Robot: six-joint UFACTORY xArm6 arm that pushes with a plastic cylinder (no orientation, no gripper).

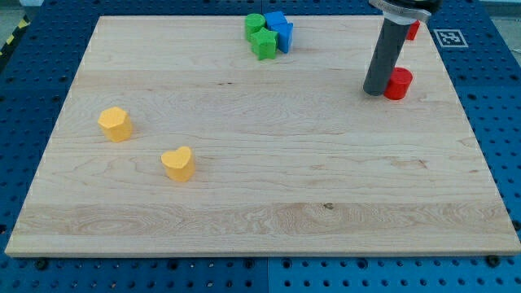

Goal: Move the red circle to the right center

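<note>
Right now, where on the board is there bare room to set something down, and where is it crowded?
Free: the wide middle between the yellow heart and my tip, and the whole bottom strip. Crowded: the top edge, with the green blocks and blue blocks clustered, and the upper right, where my tip touches the red circle.

Rod [389,49]: upper end cut off by the top edge. Red circle [399,84]: left side partly hidden behind the rod's lower end. Second red block [413,32], far right: mostly hidden behind the rod, shape indeterminable. Blue blocks [280,30], far centre: partly covered by green blocks [261,37]; shapes unclear. Surface [269,171]: fully visible.
</note>
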